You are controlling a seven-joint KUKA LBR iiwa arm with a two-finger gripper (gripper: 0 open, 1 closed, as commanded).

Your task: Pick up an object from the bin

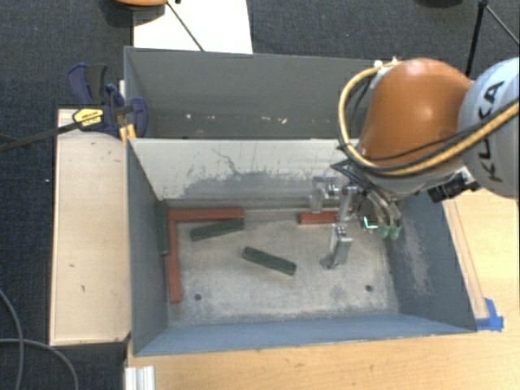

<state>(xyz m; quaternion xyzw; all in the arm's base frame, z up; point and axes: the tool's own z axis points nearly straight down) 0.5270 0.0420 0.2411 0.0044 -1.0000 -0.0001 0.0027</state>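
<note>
My gripper [331, 259] hangs low over the bin floor in the right half, its tip close to the floor and nothing seen in it. A flat dark green block [269, 260] lies on the floor a short way to its left, turned slightly. A second dark green block [216, 231] lies further left, near the back. A short red bar [315, 218] rests against the back wall just behind the gripper, partly hidden by it.
A long red bar [205, 214] lies along the back wall at the left, and another red bar [173, 260] runs down the left wall, the two forming an L. The arm's orange dome and cables hang over the bin's right back corner.
</note>
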